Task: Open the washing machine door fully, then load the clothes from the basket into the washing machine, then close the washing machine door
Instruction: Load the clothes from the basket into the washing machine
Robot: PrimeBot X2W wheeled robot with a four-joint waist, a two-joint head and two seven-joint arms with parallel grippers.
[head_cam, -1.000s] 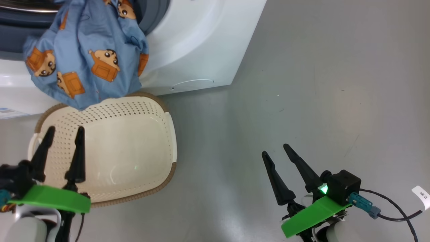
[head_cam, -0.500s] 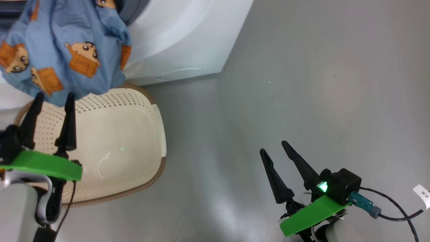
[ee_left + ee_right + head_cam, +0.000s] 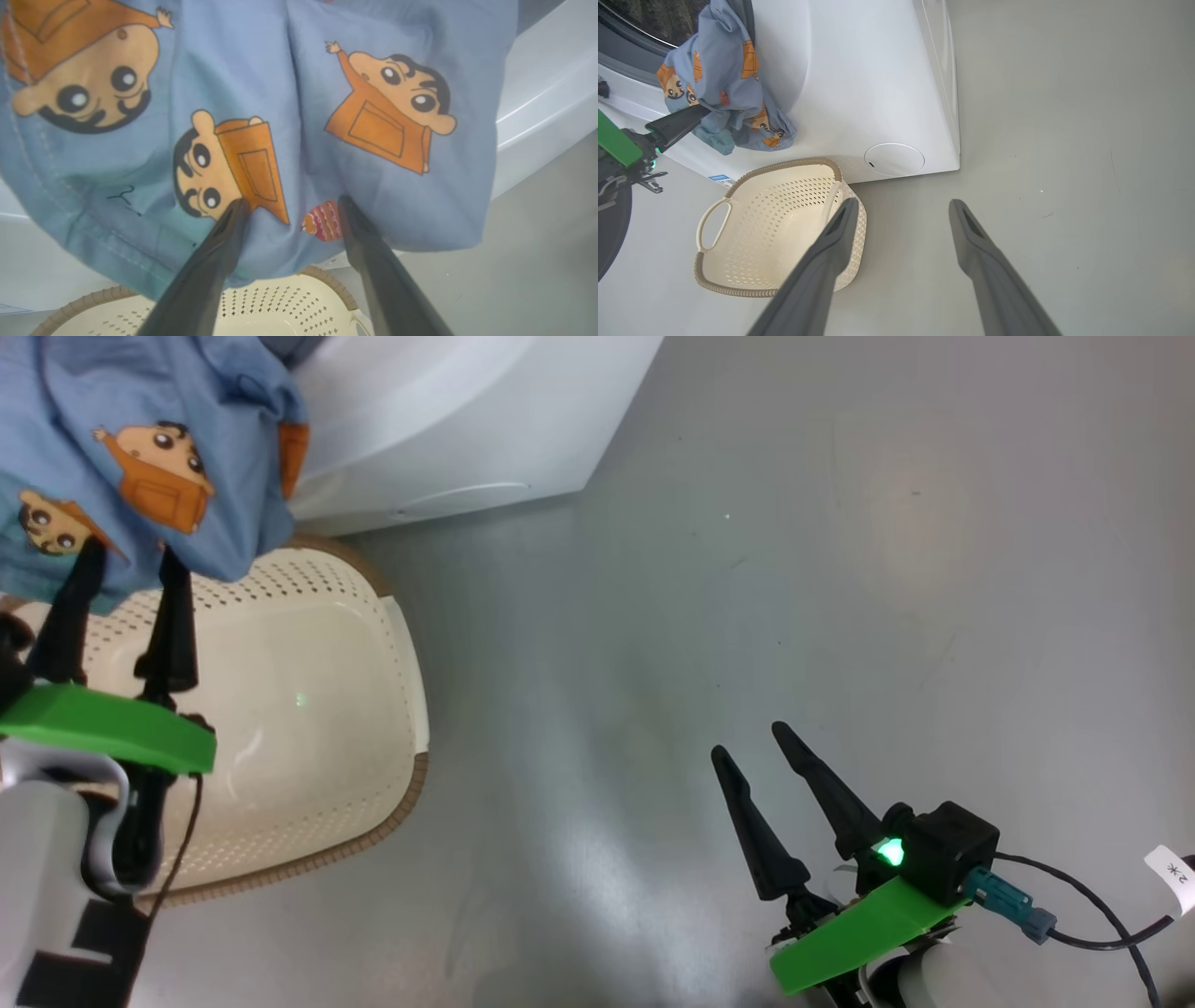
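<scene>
The clothes (image 3: 140, 448), light blue fabric with orange cartoon prints, hang from the washing machine's (image 3: 448, 420) opening down its white front, over the far rim of the basket (image 3: 308, 709). No clothes show inside the cream basket. My left gripper (image 3: 131, 553) is open above the basket, its tips at the fabric's lower hem (image 3: 280, 116); I cannot tell whether they touch it. My right gripper (image 3: 749, 739) hangs open over bare floor, right of the basket (image 3: 761, 233). A dark rounded shape (image 3: 609, 224) at the left edge may be the washing machine door; I cannot tell.
The round white service flap (image 3: 894, 159) sits low on the machine's front, near its right corner. Grey floor (image 3: 794, 569) stretches to the right of the machine and basket. A cable with a white tag (image 3: 1172, 877) trails from my right wrist.
The head camera has moved, shifting the whole picture left and up. My left gripper has gone forward from over the basket up to the hanging fabric's hem. The right gripper has moved down a little.
</scene>
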